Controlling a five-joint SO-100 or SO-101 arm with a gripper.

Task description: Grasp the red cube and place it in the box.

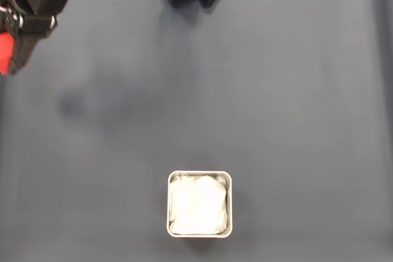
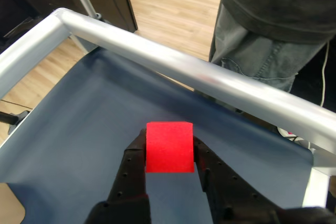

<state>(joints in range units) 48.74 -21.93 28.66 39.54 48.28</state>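
I see a matte red cube (image 2: 168,147), a silvery metal box (image 1: 199,175) with soft white lining, and a smooth matte blue-grey table (image 1: 276,102).

The cube (image 2: 168,147) is showing up bright plain red, no markings, sitting between the black pincer (image 2: 170,169) fingers. The bench (image 1: 276,102) is looking dull slate blue all over, with a silvery rail (image 2: 173,64) around it in the wrist view. The box (image 1: 200,176) is showing a pale silver rim and white lining. The floor (image 2: 173,3) is coming through as light wood planks.
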